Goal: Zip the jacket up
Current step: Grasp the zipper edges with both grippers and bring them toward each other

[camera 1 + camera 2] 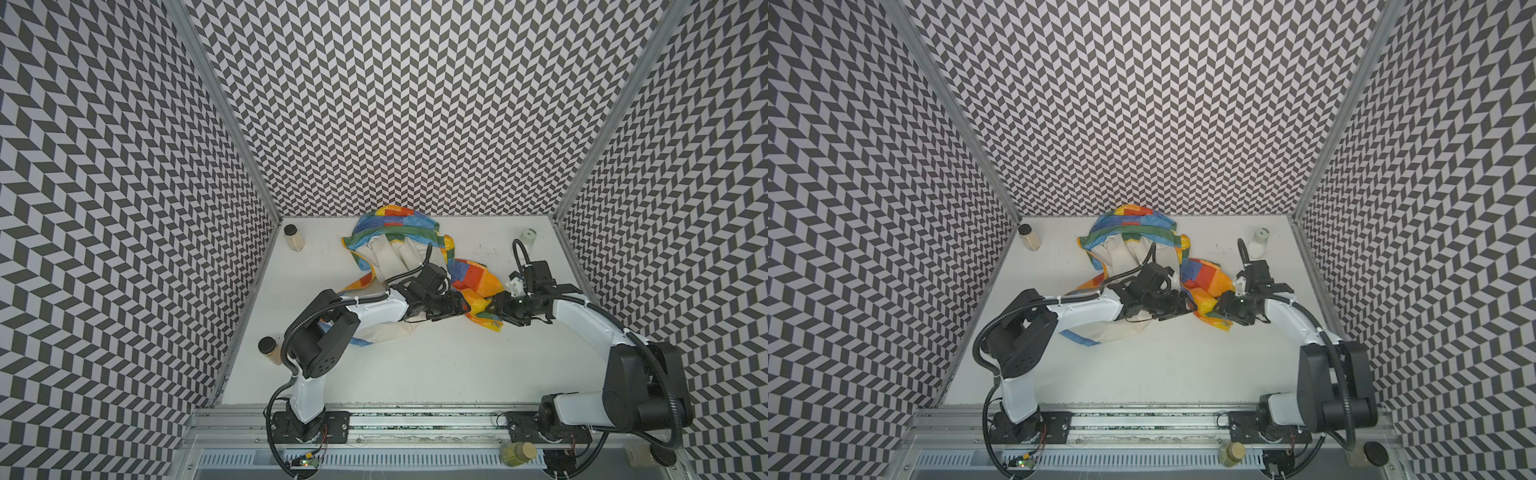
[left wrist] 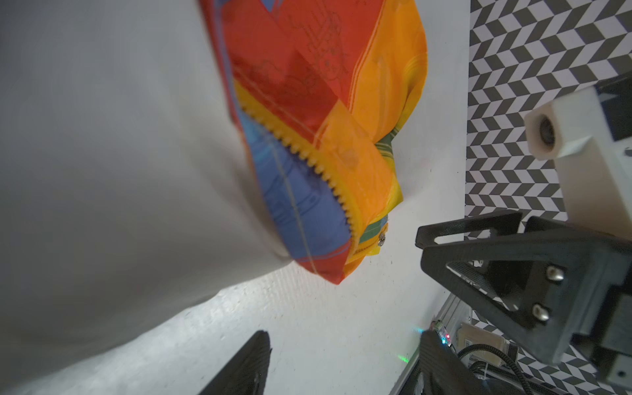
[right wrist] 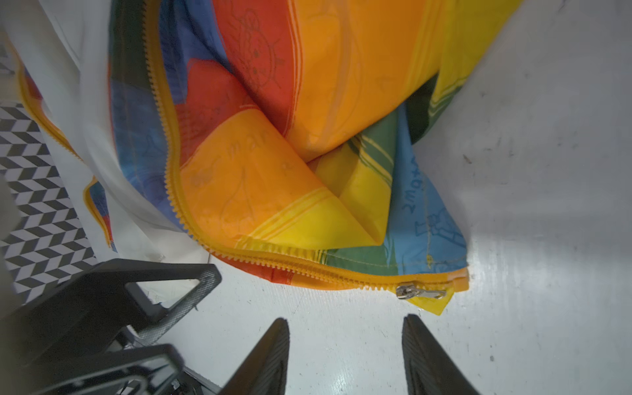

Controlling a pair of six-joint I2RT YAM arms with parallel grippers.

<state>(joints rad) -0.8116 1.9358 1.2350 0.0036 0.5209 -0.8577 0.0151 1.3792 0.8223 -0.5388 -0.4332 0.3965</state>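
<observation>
the rainbow-striped jacket [image 1: 399, 232] lies crumpled and unzipped from the table's [image 1: 415, 374] centre toward 12 o'clock. the left gripper [image 2: 342, 362] and right gripper [image 3: 345, 355] stand open and empty, flanking its 5 o'clock corner, near the zipper pull [image 3: 420, 293].

A robotics lab test cell is shown. A white tabletop [image 1: 415, 374] is enclosed by chevron-patterned panels [image 1: 415, 104] in aluminium framing [image 1: 227, 109], and a left arm [image 1: 374, 309] and a right arm [image 1: 582, 318] are bolted to a front rail [image 1: 415, 419].
</observation>
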